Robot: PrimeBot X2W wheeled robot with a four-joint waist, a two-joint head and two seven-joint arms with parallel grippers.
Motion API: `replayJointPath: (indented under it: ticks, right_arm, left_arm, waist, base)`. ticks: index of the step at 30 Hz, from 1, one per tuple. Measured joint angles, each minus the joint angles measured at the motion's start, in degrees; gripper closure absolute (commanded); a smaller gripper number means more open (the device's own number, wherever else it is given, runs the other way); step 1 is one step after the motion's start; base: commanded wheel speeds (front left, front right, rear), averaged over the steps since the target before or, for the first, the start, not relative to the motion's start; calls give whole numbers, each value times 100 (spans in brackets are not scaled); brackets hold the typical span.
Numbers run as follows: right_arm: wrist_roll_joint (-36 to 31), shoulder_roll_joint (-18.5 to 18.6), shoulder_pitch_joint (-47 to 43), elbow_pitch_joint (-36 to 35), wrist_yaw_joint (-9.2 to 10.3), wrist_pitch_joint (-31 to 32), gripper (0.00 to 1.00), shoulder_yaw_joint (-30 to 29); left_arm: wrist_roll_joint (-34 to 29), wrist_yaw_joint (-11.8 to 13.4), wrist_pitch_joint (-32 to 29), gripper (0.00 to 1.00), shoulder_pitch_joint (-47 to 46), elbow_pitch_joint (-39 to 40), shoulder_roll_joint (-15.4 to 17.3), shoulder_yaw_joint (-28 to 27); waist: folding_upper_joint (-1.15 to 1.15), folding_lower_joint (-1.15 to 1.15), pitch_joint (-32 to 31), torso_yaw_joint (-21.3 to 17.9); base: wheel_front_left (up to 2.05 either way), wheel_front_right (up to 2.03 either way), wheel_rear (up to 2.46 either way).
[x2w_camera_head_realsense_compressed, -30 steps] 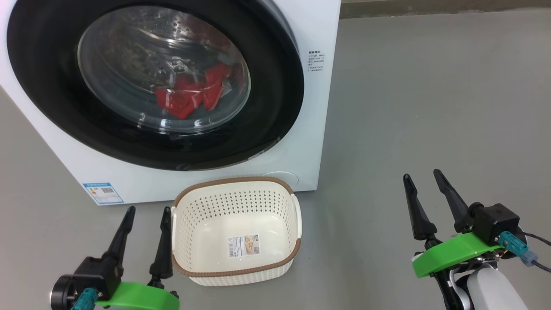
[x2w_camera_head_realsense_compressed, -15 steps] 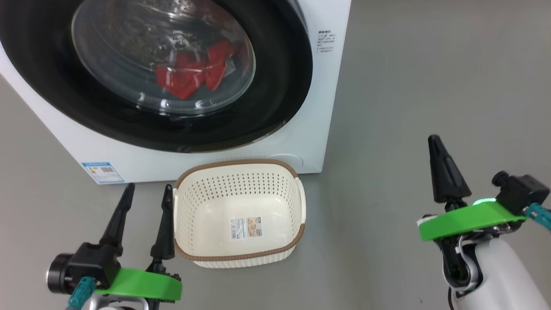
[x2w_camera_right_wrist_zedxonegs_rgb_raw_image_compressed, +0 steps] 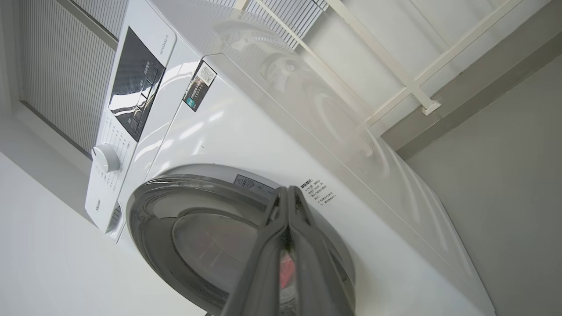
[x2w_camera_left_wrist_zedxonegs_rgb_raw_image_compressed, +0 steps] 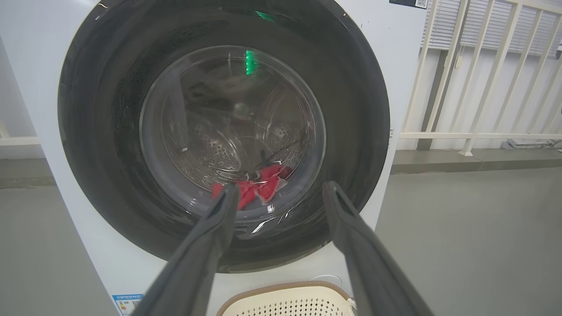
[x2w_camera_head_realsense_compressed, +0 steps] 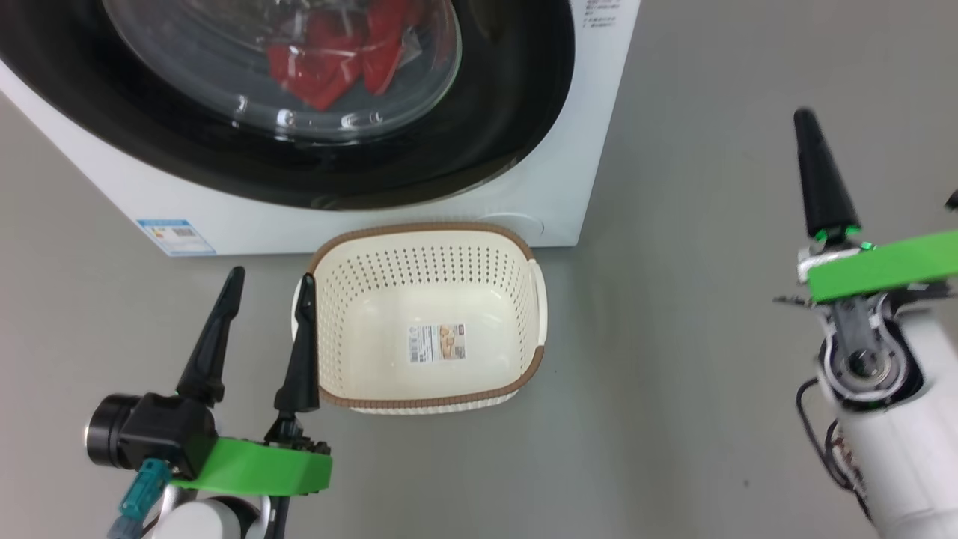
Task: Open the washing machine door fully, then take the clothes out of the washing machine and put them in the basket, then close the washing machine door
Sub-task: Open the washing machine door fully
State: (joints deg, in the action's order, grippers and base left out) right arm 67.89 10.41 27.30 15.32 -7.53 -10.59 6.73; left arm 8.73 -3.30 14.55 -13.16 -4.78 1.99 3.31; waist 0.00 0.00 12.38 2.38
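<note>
The washing machine door [x2w_camera_head_realsense_compressed: 494, 127] looked shut against the washing machine [x2w_camera_head_realsense_compressed: 599, 165], though the seam was hard to judge from above. The clothes [x2w_camera_head_realsense_compressed: 329, 60] showed red through it, low inside. The basket [x2w_camera_head_realsense_compressed: 426, 230] stood on the floor [x2w_camera_head_realsense_compressed: 673, 374] just in front of the machine. The left gripper [x2w_camera_head_realsense_compressed: 272, 275] hovered beside the basket's left rim, fingers apart, holding nothing. The right gripper [x2w_camera_right_wrist_zedxonegs_rgb_raw_image_compressed: 287, 193], well off to the right, had its fingers pressed together.

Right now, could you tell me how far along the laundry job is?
Nothing looks done: the washing machine door is shut, with the clothes behind its glass. In hand: the right gripper, shut, points toward the door; the left gripper sits open beside the empty basket. Opening, unloading and closing are all left.
</note>
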Motion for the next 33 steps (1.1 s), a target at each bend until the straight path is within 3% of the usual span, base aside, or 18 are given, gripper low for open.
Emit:
replayJointPath:
  ticks: [15, 33]
  right_arm:
    - [2179, 728, 1319, -314, 0, 1463, 100, 94]
    - [2603, 840, 2546, 44, 1, 2593, 100, 109]
  left_arm:
    - [49, 77, 1, 0, -455, 254, -1, 231]
    - [24, 78, 2, 0, -733, 446, -5, 380]
  waist:
    - [0, 0, 945, 291]
    - [0, 0, 1724, 520]
  base:
    - [0, 0, 0]
    - [0, 0, 0]
